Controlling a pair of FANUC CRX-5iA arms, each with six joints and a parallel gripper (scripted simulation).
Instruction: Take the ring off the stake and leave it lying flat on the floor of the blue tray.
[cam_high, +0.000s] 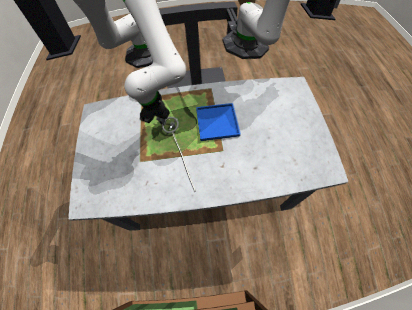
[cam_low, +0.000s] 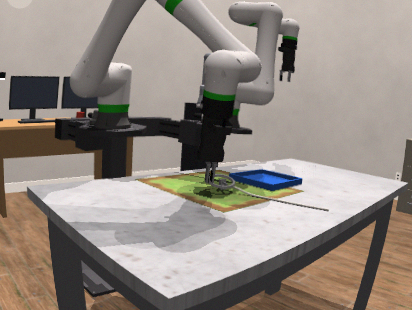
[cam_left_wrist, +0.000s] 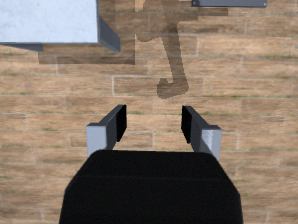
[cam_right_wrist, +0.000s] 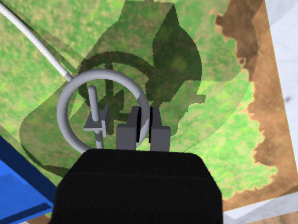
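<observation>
1. Ring (cam_high: 177, 126) (cam_low: 234, 182) (cam_right_wrist: 62, 107): pinched at its rim by the right end effector (cam_high: 166, 123) (cam_low: 210, 181) (cam_right_wrist: 145, 117), left of ctr in the top view, over the green mat (cam_high: 155, 150) (cam_low: 170, 182) (cam_right_wrist: 225, 165).
2. Stake (cam_right_wrist: 93, 105) shows inside the ring's loop in the right wrist view; can't tell if the ring's clear of its top.
3. Thin cord (cam_high: 185, 162) (cam_low: 280, 202) (cam_right_wrist: 40, 42) runs from the ring toward lower ctr, top view.
4. Blue tray (cam_high: 218, 122) (cam_low: 265, 179) (cam_right_wrist: 20, 190): on the worktop (cam_high: 275, 150) (cam_low: 150, 250), just R of the ring, top view; ring's not in it.
5. Left end effector (cam_low: 285, 79) (cam_left_wrist: 154, 117): spread wide w/ nothing in it, upper right, exterior view.
</observation>
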